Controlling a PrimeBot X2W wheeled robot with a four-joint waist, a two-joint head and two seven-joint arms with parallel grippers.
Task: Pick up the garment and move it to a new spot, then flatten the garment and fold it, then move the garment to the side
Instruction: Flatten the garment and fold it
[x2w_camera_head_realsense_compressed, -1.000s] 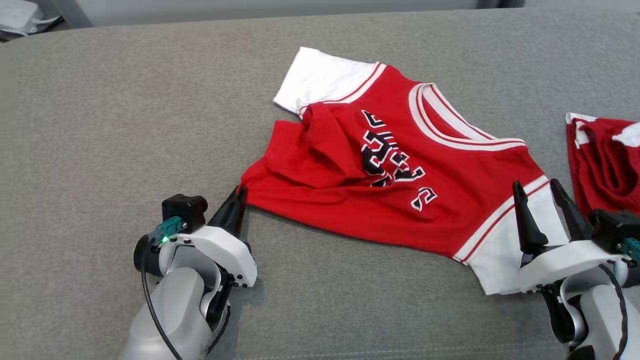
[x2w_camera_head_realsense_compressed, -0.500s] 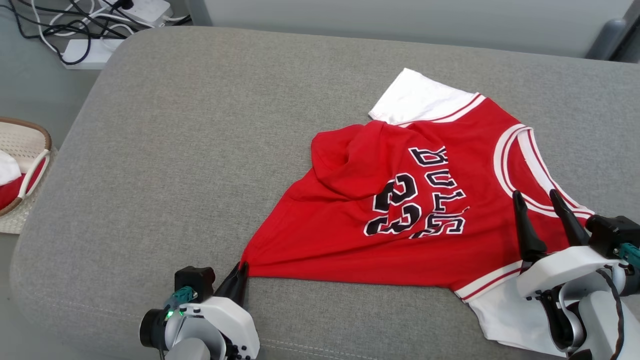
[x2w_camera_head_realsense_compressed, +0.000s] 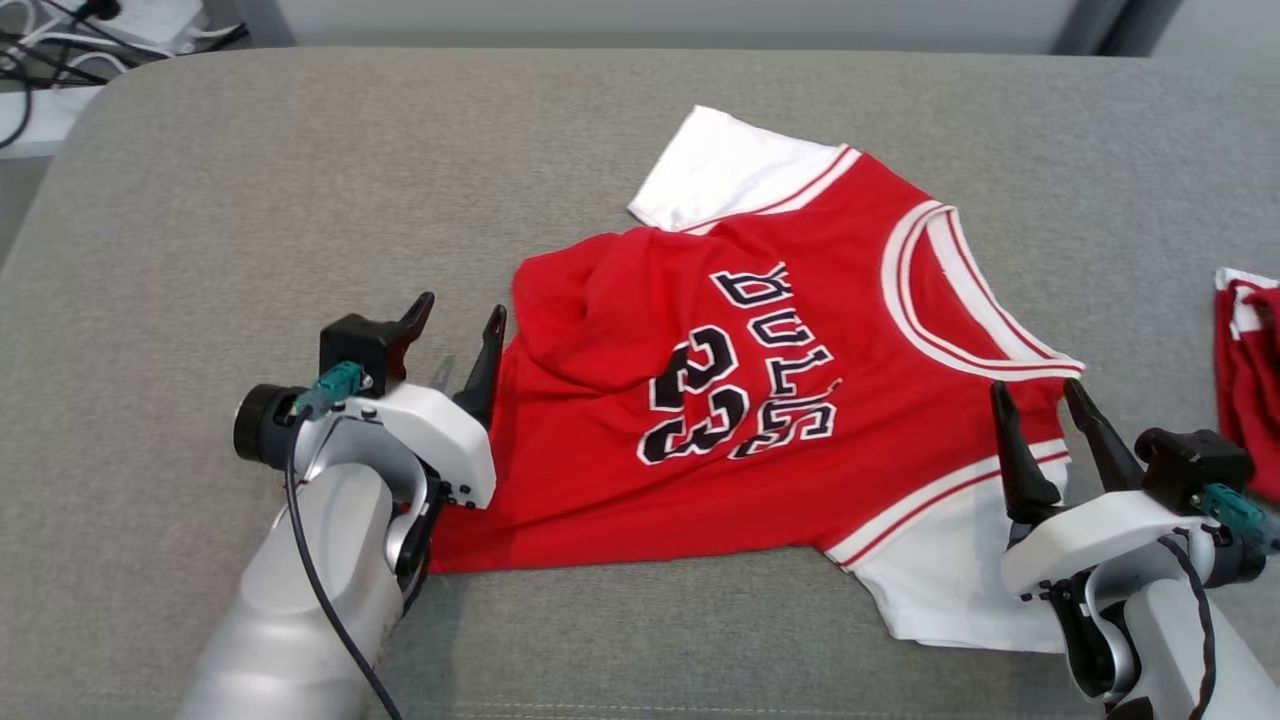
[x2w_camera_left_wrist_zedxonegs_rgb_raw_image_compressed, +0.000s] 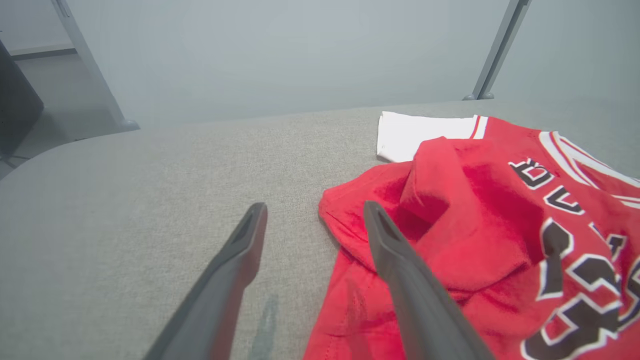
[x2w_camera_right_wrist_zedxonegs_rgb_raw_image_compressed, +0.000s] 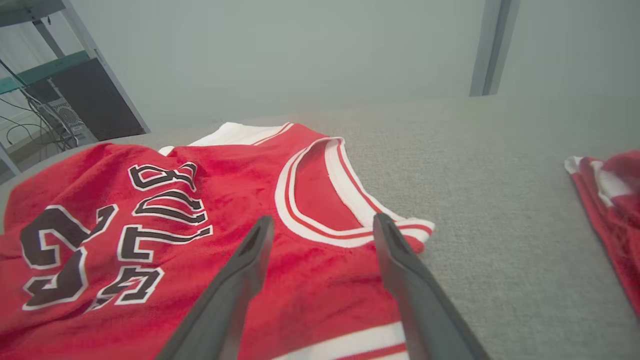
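The garment (x2w_camera_head_realsense_compressed: 760, 390) is a red jersey with white sleeves and black lettering, spread face up on the grey cushion (x2w_camera_head_realsense_compressed: 300, 200), its left part still rumpled (x2w_camera_left_wrist_zedxonegs_rgb_raw_image_compressed: 450, 240). My left gripper (x2w_camera_head_realsense_compressed: 460, 320) stands open at the jersey's left edge, one finger over bare cushion and the other over the red hem, holding nothing (x2w_camera_left_wrist_zedxonegs_rgb_raw_image_compressed: 312, 215). My right gripper (x2w_camera_head_realsense_compressed: 1035, 395) is open above the near shoulder and white sleeve, its fingers spanning the fabric below the collar (x2w_camera_right_wrist_zedxonegs_rgb_raw_image_compressed: 320, 225). The jersey (x2w_camera_right_wrist_zedxonegs_rgb_raw_image_compressed: 150, 210) lies loose under both.
A second red-and-white garment (x2w_camera_head_realsense_compressed: 1250, 370) lies at the cushion's right edge (x2w_camera_right_wrist_zedxonegs_rgb_raw_image_compressed: 610, 205). Cables and a power strip (x2w_camera_head_realsense_compressed: 40, 50) sit on the floor beyond the far-left corner. Bare grey cushion stretches to the left and far side.
My left gripper has opened and let go of the jersey's corner, which now lies on the cushion. The head camera has shifted, so the whole scene sits differently. The right gripper stays open.
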